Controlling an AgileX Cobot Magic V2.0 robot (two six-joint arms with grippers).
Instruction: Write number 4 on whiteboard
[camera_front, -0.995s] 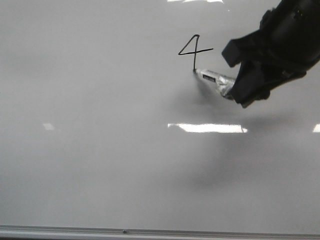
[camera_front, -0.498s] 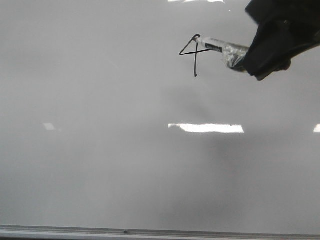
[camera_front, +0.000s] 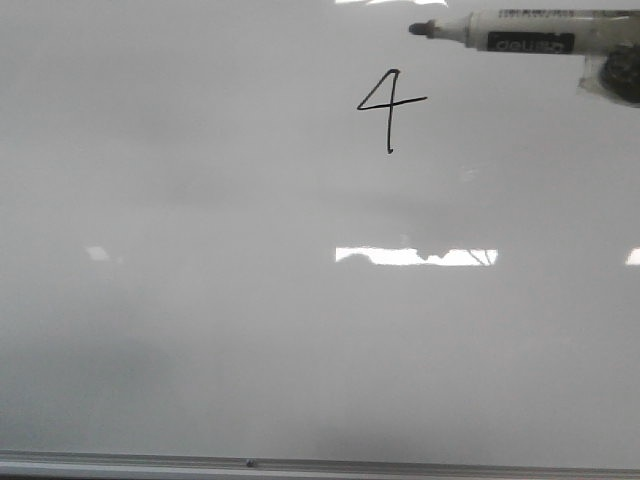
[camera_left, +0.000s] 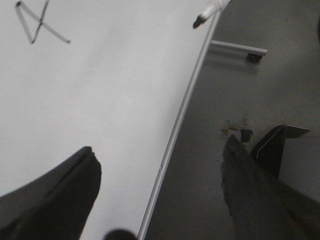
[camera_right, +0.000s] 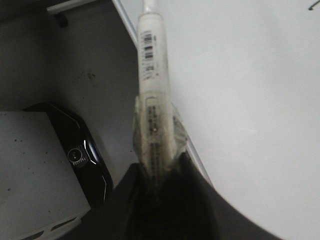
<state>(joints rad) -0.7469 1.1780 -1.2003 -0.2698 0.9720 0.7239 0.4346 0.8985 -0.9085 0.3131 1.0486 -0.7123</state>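
The number 4 is drawn in thin black strokes on the upper middle of the whiteboard. It also shows in the left wrist view. My right gripper is shut on a white marker wrapped in tape. In the front view the marker lies level at the top right, its black tip pointing left, up and to the right of the digit and clear of it. My left gripper is open and empty, over the board's edge.
A thin metal rail runs along the board's bottom. Glare patches lie on the board. Beyond the edge are dark floor, a wheeled stand leg, a black device and a grey box.
My right gripper with the marker has moved from the foot of the 4's stem up and to the right, off the digit. The marker now lies level at the top right.
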